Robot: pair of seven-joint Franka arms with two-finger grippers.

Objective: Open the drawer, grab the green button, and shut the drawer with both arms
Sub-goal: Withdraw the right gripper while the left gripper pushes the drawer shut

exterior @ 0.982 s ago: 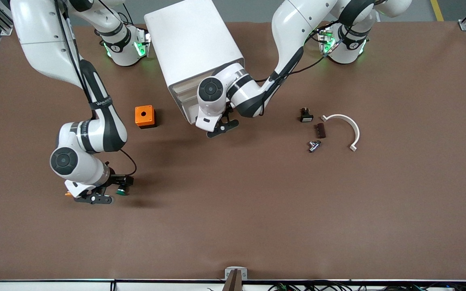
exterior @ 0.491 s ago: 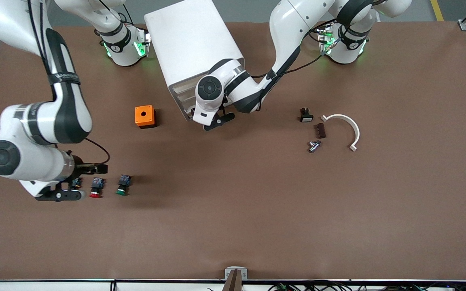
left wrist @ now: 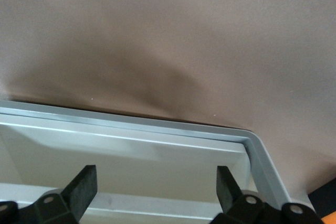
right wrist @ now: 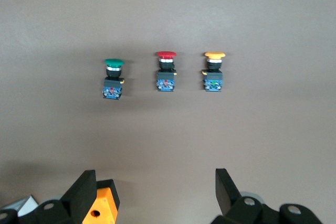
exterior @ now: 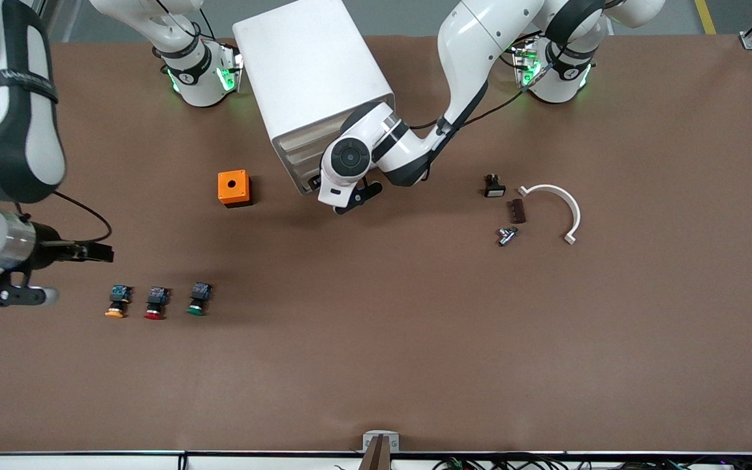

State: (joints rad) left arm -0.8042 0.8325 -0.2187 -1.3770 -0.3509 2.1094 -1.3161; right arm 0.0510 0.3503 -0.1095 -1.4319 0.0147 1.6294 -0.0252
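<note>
Your left gripper [exterior: 358,198] sits right at the cabinet [exterior: 314,78] front, low by the table [exterior: 415,339], fingers [left wrist: 81,190] spread wide w/ nothing between them; in the left wrist view you see the drawer [left wrist: 131,150] rim just ahead of the fingertips, apart from them (can't tell from here which of the four it is, or whether it's fully shut). Your right gripper [exterior: 4,297] is up in the air over the table edge at the right arm's end, fingers [right wrist: 84,192] also apart and holding nothing. The green button [exterior: 198,299] lies on the bare table, well apart from the cabinet and nearer the front camera than the orange box [exterior: 233,188]. It's in a row w/ the red button [exterior: 155,303] and the orange-capped button [exterior: 117,302], green one closest to the table's middle, orange-capped closest to the right arm's end, small gaps between them, none touching. All three lie on their sides, caps toward the front camera, blue ends toward the robot bases. Right wrist view shows the same row, plus a corner of the orange box near the gripper. Toward the left arm's end you've got a white curved bracket [exterior: 562,205], a small black part [exterior: 494,186], a dark brown strip [exterior: 517,211] and a small metal fitting [exterior: 506,235], clustered near each other, well apart from both grippers.
</note>
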